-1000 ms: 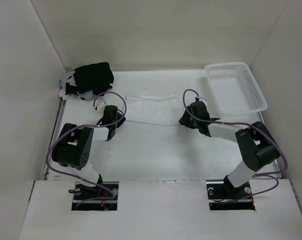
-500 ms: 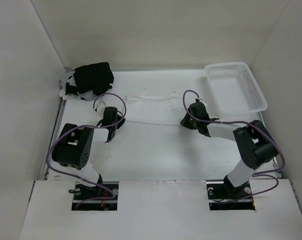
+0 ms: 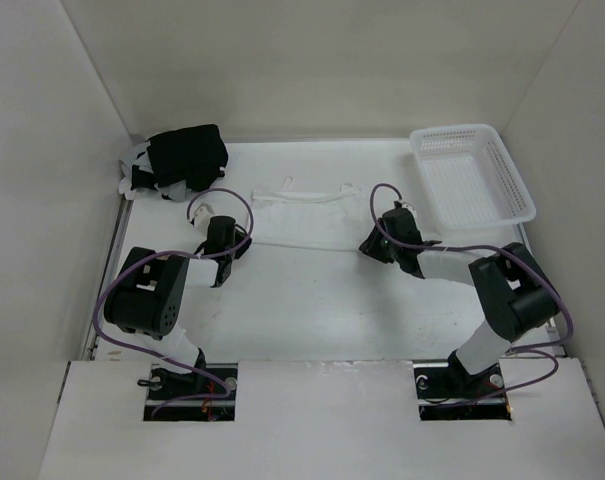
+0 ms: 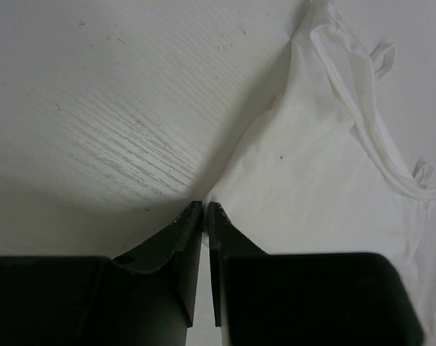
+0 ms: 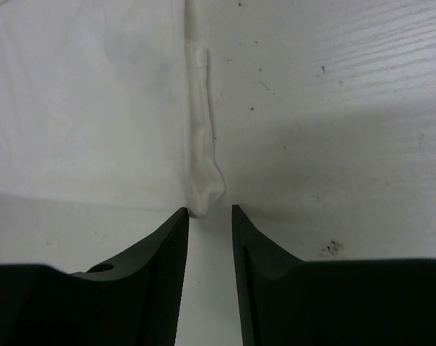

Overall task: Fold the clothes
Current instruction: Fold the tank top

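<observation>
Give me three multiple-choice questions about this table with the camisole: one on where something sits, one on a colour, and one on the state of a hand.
1. Where does the white mesh basket stand?
A) far left corner
B) far right of the table
C) between the arm bases

2. What colour is the folded garment bundle?
A) red
B) blue
C) black

3. How does the right hand stand?
A) fingers apart
B) clamped on the basket
C) holding the bundle

Answers:
1 B, it sits at the far right edge of the table.
2 C, it is dark against the white surface.
3 A, a gap shows between its fingers, with a corner of the white camisole just ahead.
</observation>
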You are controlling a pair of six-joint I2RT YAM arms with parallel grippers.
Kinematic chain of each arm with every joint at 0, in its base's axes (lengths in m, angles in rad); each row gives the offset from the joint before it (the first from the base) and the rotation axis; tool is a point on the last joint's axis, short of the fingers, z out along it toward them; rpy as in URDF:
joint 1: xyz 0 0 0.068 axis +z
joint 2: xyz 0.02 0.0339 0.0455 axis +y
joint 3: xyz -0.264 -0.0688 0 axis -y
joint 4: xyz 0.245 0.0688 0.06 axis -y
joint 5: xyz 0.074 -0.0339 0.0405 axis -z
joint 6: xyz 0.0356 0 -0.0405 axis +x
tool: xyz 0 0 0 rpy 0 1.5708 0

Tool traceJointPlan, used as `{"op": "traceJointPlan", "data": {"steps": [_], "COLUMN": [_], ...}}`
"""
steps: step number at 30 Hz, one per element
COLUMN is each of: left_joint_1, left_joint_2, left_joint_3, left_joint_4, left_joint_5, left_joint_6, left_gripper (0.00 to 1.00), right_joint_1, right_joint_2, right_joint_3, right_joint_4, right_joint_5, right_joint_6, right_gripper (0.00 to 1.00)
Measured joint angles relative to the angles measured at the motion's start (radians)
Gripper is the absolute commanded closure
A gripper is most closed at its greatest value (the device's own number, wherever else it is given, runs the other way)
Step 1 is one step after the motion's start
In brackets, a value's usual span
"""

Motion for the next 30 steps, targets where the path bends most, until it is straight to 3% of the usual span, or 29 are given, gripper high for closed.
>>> {"op": "traceJointPlan", "data": {"steps": [2,8,16,22,26,30], "left_joint_1": [0.000,0.000,-0.006,-0.051,-0.088,-0.117], "left_joint_2": [0.000,-0.001,-0.101,-0.589,-1.015,-1.282], "left_joint_3": [0.000,-0.002,-0.064,-0.090,-0.043,0.078], "left_joint_4": [0.000,0.003,-0.015,-0.232,-0.480,-0.727], "left_joint_5": [0.002,0.005,0.016,0.016,-0.024,-0.082], "left_joint_6": [0.000,0.001,0.006,0.061,0.108,0.130], "left_gripper": [0.93,0.96,1.00,1.00,1.00,1.00], "right_joint_1": [-0.002,-0.001,0.001,0.060,0.205,0.363], "right_joint_2": [0.015,0.049,-0.004,-0.402,-0.775,-1.049], "right_joint_3": [0.002,0.009,-0.014,-0.119,-0.130,-0.076], "right_joint_4": [0.024,0.067,0.066,-0.079,-0.280,-0.525], "right_joint_5": [-0.003,0.014,0.064,0.086,0.116,0.173], "right_joint_6": [0.011,0.034,0.023,-0.013,-0.023,0.008], "right_gripper": [0.73,0.96,1.00,1.00,1.00,1.00]}}
